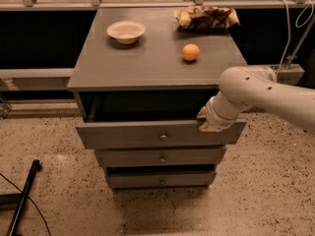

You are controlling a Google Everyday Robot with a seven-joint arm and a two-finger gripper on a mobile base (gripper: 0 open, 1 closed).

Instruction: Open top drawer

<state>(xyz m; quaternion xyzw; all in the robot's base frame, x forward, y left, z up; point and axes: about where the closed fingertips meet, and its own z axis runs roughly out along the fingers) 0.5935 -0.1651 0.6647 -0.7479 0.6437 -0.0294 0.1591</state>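
The top drawer [147, 134] of the grey cabinet is pulled out part way, with a dark gap above its long flat front. Its small brass knob [163, 136] sits at the centre of the front. My gripper [208, 122] is at the right end of the drawer front, at its upper edge, at the end of my white arm [261, 95]. The arm's wrist hides most of the gripper. Two more grey drawers [161, 158] sit below, each with a like knob.
On the cabinet top [147, 58] are a white bowl [126, 31], an orange [190, 52] and a crumpled snack bag [205, 16]. A black pole [22, 195] lies on the speckled floor at the left. Cables [290, 28] hang at the right.
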